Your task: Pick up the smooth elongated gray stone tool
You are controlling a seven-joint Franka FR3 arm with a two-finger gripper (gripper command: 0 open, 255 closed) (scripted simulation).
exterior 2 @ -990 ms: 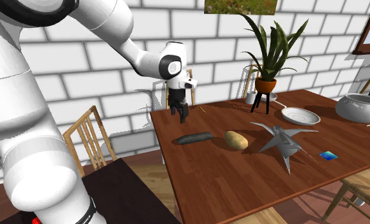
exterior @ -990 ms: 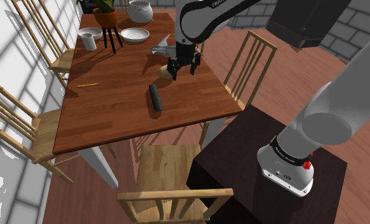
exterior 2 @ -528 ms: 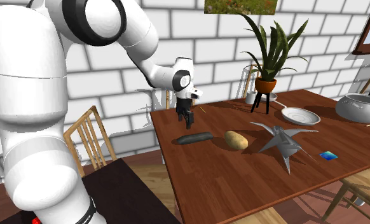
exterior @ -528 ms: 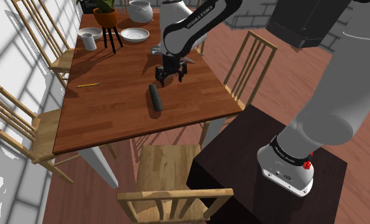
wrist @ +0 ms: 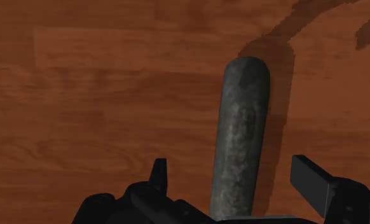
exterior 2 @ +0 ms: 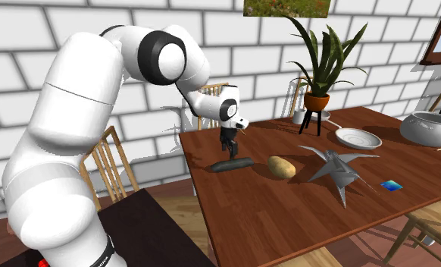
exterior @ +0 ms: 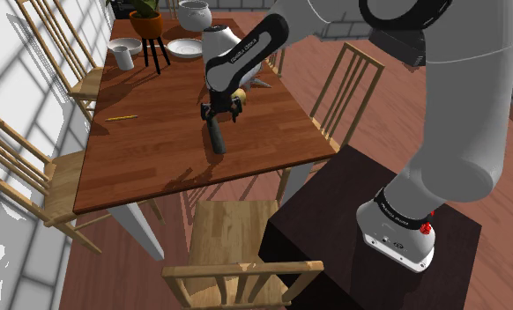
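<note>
A smooth, elongated dark grey stone tool (exterior: 216, 136) (exterior 2: 233, 164) (wrist: 241, 141) lies flat on the brown wooden table (exterior: 149, 154). My black gripper (exterior: 220, 112) (exterior 2: 227, 146) (wrist: 241, 184) hangs just above one end of it, pointing down, open. In the wrist view the stone runs away from the hand between the two fingertips (wrist: 311, 181), which stand apart on either side without touching it.
A tan potato (exterior 2: 283, 166) lies beside the stone, with a grey spiky star-shaped object (exterior 2: 336, 168) and a small blue card (exterior 2: 392, 184) beyond. Further back stand a potted plant on a stand (exterior: 149, 26), a white plate (exterior: 186, 47), a cup (exterior: 123, 58) and a bowl (exterior: 194, 14). Wooden chairs (exterior: 350, 84) ring the table.
The arm has swung toward the shoulder view's left and lowered, bringing the open gripper over the stone's end.
</note>
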